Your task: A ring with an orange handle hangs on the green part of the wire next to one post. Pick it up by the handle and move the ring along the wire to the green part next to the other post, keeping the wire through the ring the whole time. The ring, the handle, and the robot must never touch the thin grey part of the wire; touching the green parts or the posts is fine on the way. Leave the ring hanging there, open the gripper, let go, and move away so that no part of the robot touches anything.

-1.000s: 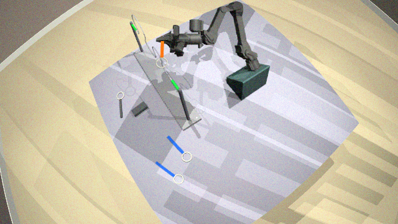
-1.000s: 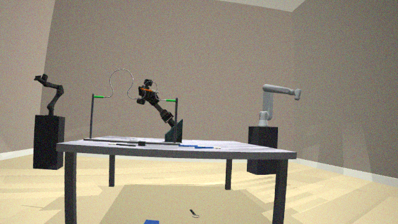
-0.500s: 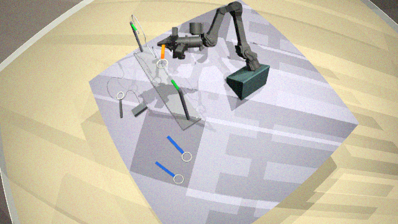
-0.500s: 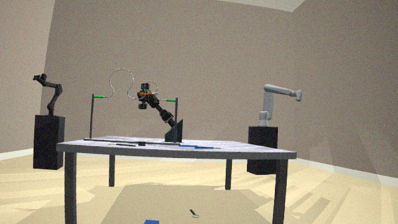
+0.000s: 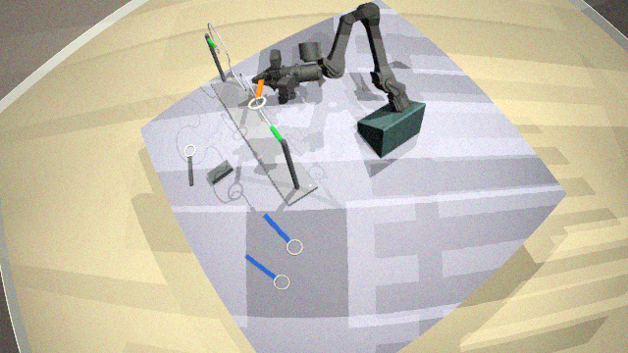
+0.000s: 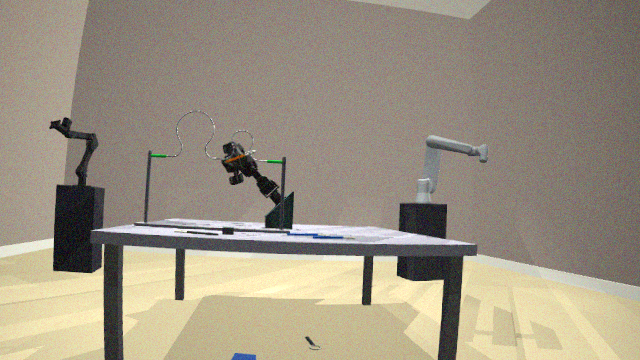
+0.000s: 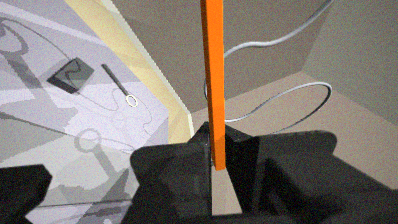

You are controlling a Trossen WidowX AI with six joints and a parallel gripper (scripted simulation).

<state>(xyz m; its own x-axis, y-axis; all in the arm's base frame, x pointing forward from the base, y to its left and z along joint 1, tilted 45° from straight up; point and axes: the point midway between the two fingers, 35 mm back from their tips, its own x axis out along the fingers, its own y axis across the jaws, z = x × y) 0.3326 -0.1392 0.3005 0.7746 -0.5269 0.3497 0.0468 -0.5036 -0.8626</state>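
My gripper (image 5: 257,79) (image 7: 211,124) is shut on the orange handle (image 5: 260,88) (image 6: 236,159) (image 7: 215,80) at its end away from the ring. The pale ring (image 5: 257,103) is around the grey wire between the two green parts, nearer the near green part (image 5: 276,133) (image 6: 274,161), and off it. Whether ring and wire touch is too small to tell. The ring is out of the wrist view. The far green part (image 5: 211,43) (image 6: 158,155) is by the other post (image 5: 219,69) (image 6: 147,190), beyond the wire's tall loop.
The near post (image 5: 290,164) (image 6: 283,190) stands on the thin base plate (image 5: 291,193). A smaller wire loop rises behind my gripper in the exterior view. Two blue-handled rings, a grey-handled ring (image 5: 190,150) (image 7: 131,100) and a dark block (image 5: 220,173) (image 7: 71,75) lie on the table.
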